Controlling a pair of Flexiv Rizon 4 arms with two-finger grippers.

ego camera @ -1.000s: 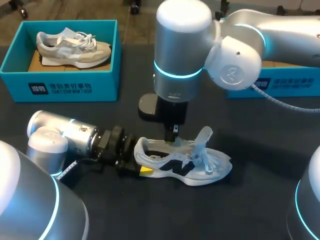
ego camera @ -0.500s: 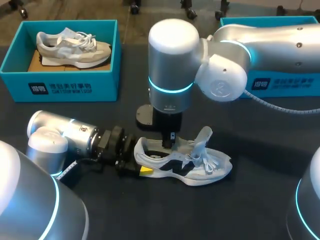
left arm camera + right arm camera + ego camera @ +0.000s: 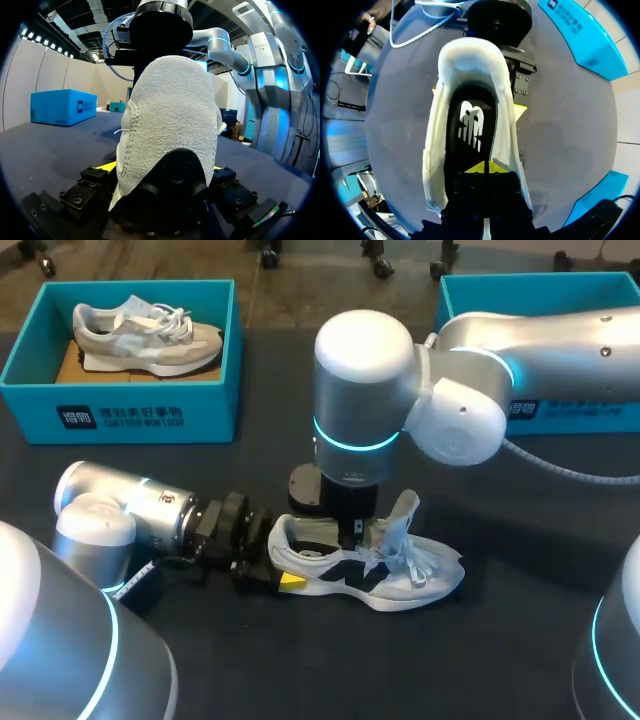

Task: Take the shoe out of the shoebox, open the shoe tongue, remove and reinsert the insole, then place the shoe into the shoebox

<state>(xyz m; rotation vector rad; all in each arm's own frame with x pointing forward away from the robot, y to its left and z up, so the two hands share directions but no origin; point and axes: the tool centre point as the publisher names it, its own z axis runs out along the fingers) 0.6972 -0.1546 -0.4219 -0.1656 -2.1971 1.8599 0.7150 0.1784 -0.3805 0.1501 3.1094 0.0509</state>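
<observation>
Lit evenly from overhead. Soft shadow under the shoe (image 3: 400, 578), lower middle; pale glare on the right arm (image 3: 365, 370), centre.

This is a robotics lab, no question: two silver machine arms, the left arm (image 3: 130, 510) and the right arm (image 3: 540, 350), each banded with a glowing cyan ring, hang over a dark-covered table (image 3: 520, 640). On it sit a teal shoebox (image 3: 120, 415) holding a grey shoe (image 3: 140, 335), a second teal box (image 3: 580, 415), and a white shoe (image 3: 410, 580) out on the cloth.
</observation>
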